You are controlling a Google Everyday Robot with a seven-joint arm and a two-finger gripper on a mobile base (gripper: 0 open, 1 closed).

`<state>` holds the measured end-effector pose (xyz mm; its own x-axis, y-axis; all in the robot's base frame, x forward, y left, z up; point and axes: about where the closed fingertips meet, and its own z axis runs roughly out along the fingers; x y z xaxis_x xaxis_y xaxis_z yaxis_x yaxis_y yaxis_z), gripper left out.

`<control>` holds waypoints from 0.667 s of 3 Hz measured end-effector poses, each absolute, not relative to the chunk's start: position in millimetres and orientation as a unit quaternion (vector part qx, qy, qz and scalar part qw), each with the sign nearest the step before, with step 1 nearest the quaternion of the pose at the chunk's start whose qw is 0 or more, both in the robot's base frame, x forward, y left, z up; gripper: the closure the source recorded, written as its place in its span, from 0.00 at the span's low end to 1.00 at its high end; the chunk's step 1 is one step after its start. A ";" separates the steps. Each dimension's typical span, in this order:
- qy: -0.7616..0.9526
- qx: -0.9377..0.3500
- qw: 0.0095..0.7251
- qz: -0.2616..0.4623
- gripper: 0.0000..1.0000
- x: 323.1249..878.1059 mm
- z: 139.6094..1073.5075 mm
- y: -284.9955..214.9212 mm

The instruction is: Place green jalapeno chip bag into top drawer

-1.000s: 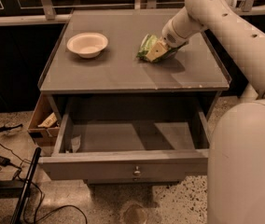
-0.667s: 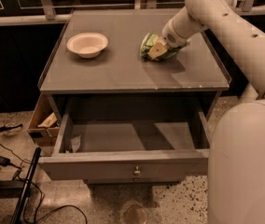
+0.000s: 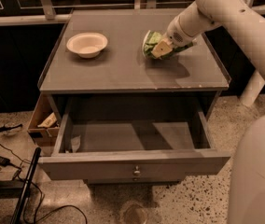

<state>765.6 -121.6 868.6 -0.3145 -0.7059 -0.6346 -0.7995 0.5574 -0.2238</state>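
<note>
The green jalapeno chip bag (image 3: 151, 40) is at the back right of the cabinet top (image 3: 123, 69), tilted up on edge. My gripper (image 3: 161, 49) reaches in from the right and is shut on the bag, with a tan finger (image 3: 160, 50) across its front. A shadow lies on the top just below the bag. The top drawer (image 3: 135, 162) is pulled wide open below the cabinet top, and its small metal knob (image 3: 136, 171) faces front. Its grey floor is bare apart from a pale scrap (image 3: 75, 143) at the left.
A white round bowl (image 3: 87, 43) sits at the back left of the cabinet top. A brown cardboard box (image 3: 43, 123) stands on the floor left of the cabinet. Cables and a dark pole (image 3: 25, 188) lie at the lower left. My white arm (image 3: 258, 36) fills the right side.
The gripper and the bag have shifted only slightly, the bag a touch higher. The drawer and bowl have not moved.
</note>
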 end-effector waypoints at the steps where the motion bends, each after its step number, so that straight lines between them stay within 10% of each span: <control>1: 0.785 -0.495 0.360 0.098 1.00 728.9 883.3 -129.0; 2: 0.758 -0.528 0.353 0.149 1.00 672.9 899.8 -141.4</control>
<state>672.9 -141.4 899.8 -0.1934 -0.6948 -0.6927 -0.9058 0.3978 -0.1462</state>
